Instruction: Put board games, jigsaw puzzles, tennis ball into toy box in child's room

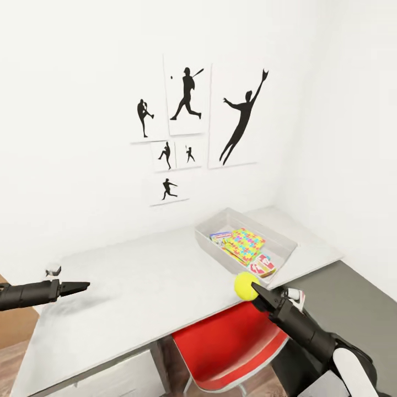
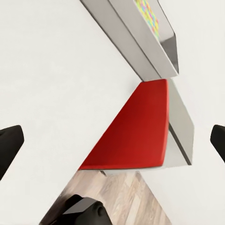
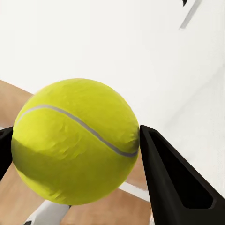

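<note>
head view: tennis ball (image 1: 246,285) beside toy box (image 1: 282,259) rim

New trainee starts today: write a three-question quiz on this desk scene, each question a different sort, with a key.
1. True or false: the right gripper is shut on the small yellow-green tennis ball.
2. Multiple choice: the multicolour jigsaw puzzle square lies (A) on the bare light grey desk top, (B) inside the shallow light-grey toy box, (C) on the red chair.
3. Fill in: in the left wrist view, the left gripper has its fingers spread ____ with nothing between them.

Key: 1 true; 2 B; 3 apart.
</note>
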`<state>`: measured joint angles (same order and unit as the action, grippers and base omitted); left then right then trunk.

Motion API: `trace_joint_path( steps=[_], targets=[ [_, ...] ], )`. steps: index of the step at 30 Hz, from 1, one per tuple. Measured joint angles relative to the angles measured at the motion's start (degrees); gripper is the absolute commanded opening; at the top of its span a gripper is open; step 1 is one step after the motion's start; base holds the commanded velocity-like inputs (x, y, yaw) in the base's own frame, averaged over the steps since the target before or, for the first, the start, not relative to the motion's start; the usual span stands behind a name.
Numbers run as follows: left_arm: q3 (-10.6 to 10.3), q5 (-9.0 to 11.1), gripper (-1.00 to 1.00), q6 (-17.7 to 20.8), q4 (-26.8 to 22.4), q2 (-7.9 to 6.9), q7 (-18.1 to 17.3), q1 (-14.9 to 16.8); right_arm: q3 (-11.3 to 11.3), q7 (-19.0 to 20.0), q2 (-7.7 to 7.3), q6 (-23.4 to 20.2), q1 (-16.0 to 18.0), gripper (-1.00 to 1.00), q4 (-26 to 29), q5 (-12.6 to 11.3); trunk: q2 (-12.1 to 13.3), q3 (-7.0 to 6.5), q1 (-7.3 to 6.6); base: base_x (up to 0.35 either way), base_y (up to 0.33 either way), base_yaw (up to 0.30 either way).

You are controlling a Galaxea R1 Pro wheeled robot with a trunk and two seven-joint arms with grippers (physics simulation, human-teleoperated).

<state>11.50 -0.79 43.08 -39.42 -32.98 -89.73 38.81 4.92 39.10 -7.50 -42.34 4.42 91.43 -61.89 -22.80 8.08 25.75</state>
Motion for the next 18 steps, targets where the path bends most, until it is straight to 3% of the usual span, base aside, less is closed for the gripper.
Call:
trace_joint_path(
  steps=[8, 18],
  targets=[
    [0.0, 0.0, 1.0, 0.0, -0.02, 0.12, 0.0, -0.01, 0.01, 0.0, -0.26, -0.01, 0.01, -1.0, -0.01, 0.01, 0.0, -0.06, -0.01, 0.04, -0.313, -0.011],
    [0.0, 0.01, 1.0, 0.0, 0.12, 0.12, 0.0, -0.01, 0.12, 0.01, -0.4, -0.08, 0.01, -1.0, -0.02, -0.01, 0.0, -0.06, -0.02, 0.11, -0.096, 0.0]
  ],
)
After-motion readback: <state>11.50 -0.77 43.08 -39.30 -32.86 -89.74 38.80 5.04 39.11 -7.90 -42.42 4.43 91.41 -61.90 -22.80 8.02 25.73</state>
